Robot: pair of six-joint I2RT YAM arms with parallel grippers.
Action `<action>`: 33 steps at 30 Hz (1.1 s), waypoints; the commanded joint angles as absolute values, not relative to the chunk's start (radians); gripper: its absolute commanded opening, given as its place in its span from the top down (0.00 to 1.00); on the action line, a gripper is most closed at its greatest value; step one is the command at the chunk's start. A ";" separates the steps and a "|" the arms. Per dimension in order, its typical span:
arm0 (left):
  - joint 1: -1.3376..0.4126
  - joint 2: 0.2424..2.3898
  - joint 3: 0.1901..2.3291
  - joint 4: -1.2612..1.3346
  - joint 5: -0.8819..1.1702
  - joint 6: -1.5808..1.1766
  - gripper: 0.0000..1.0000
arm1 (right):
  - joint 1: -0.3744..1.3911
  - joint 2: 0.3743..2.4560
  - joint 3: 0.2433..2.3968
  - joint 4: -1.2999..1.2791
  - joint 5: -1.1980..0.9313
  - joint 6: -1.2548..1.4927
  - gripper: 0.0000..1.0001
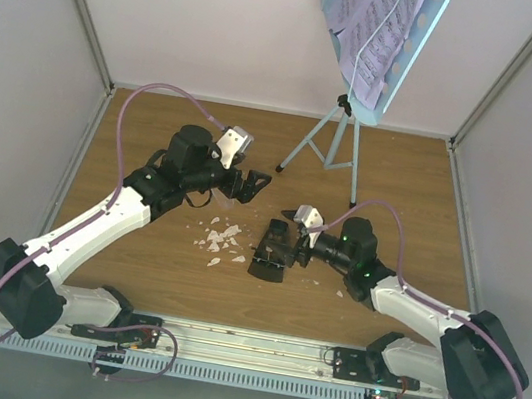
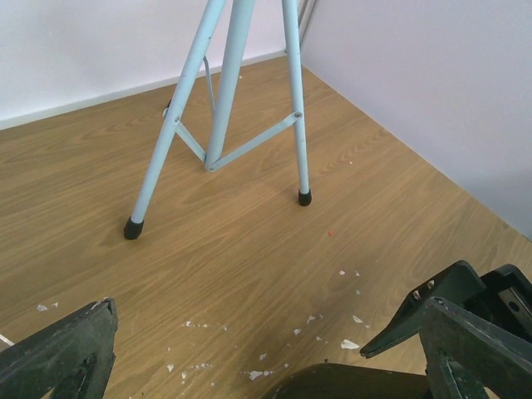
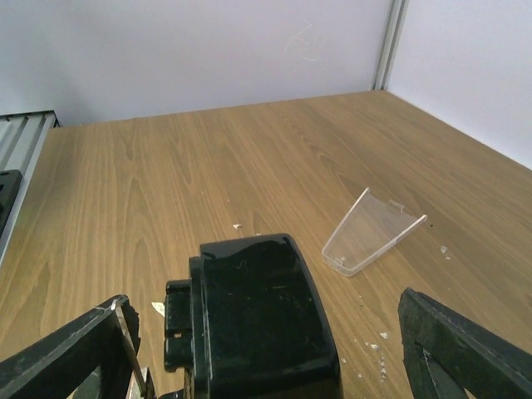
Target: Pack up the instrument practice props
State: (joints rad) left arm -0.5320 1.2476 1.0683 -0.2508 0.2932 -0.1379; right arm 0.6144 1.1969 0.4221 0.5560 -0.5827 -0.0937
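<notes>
The light blue music stand (image 1: 340, 135) rises at the back right of the table. Lilac sheet-music pages (image 1: 370, 24) rest on its desk. Its tripod legs (image 2: 224, 108) fill the left wrist view. The black metronome (image 1: 264, 265) stands on the wood in the middle. My right gripper (image 1: 271, 246) is open, with one finger on each side of the metronome (image 3: 249, 283) and a gap showing on the right. The clear cover (image 3: 374, 231) lies apart on the table beyond it. My left gripper (image 1: 258, 186) hangs open and holds nothing, between the crumbs and the stand.
Small white crumbs (image 1: 219, 238) are scattered left of the metronome, and more crumbs (image 2: 312, 320) lie under the left gripper. White walls close in the table at the back and on both sides. A metal rail (image 1: 243, 343) runs along the near edge.
</notes>
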 commanded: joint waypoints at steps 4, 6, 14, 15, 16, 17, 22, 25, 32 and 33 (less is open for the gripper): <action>-0.528 1.246 1.072 -0.204 0.286 -0.123 0.01 | 0.620 1.176 0.382 0.599 -0.557 -0.091 0.18; -0.529 1.246 1.072 -0.204 0.286 -0.124 0.01 | 0.619 1.168 0.374 0.603 -0.554 -0.088 0.21; -0.529 1.246 1.072 -0.203 0.290 -0.124 0.01 | 0.614 1.149 0.358 0.597 -0.543 -0.086 0.27; -0.529 1.246 1.072 -0.204 0.291 -0.124 0.01 | 0.612 1.149 0.357 0.597 -0.544 -0.085 0.28; -0.529 1.247 1.072 -0.204 0.298 -0.123 0.01 | 0.612 1.150 0.358 0.599 -0.546 -0.084 0.28; -0.530 1.248 1.073 -0.204 0.306 -0.121 0.01 | 0.611 1.152 0.359 0.601 -0.548 -0.082 0.29; -0.529 1.249 1.073 -0.202 0.330 -0.115 0.01 | 0.609 1.155 0.357 0.620 -0.553 -0.081 0.31; -0.529 1.246 1.073 -0.202 0.333 -0.114 0.01 | 0.607 1.156 0.354 0.628 -0.561 -0.077 0.34; -0.529 1.247 1.074 -0.204 0.333 -0.114 0.01 | 0.605 1.161 0.344 0.645 -0.573 -0.062 0.38; -0.529 1.246 1.074 -0.204 0.333 -0.114 0.01 | 0.604 1.160 0.342 0.648 -0.575 -0.061 0.39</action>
State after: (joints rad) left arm -0.5323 1.2476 1.0687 -0.2504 0.3180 -0.1276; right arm 0.6113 1.1629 0.3569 0.6006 -0.5705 -0.0708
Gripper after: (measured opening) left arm 0.990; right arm 0.626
